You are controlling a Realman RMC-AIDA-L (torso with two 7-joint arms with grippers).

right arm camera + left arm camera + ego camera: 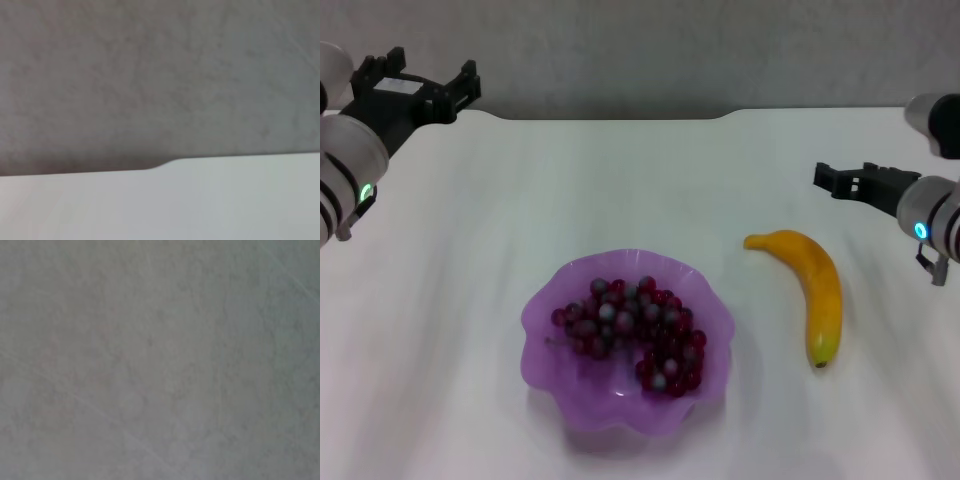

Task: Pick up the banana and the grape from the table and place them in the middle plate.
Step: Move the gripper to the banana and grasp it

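Head view: a translucent purple plate (538, 318) with a wavy, scalloped rim is seen on the white table (650, 180), near the front edge and a little left of centre. Inside it a bunch of small round grapes (635, 330) is spread across the middle; most are dark red-purple, a few greyish. The banana (814, 290) is laid flat on the table to the right of the plate, apart from it, curved, yellow-orange, with a greenish tip turned toward the front.

The left gripper (418, 82) is held at the far left corner of the table, its two black fingers set apart with nothing between them. The right gripper (848, 178) is held at the right side, beyond the banana and clear of it; its fingers are parted.

In the right wrist view only the notched far edge of the table (200, 200) and a grey wall (160, 75) are shown; in the left wrist view, only a grey surface (160, 360).
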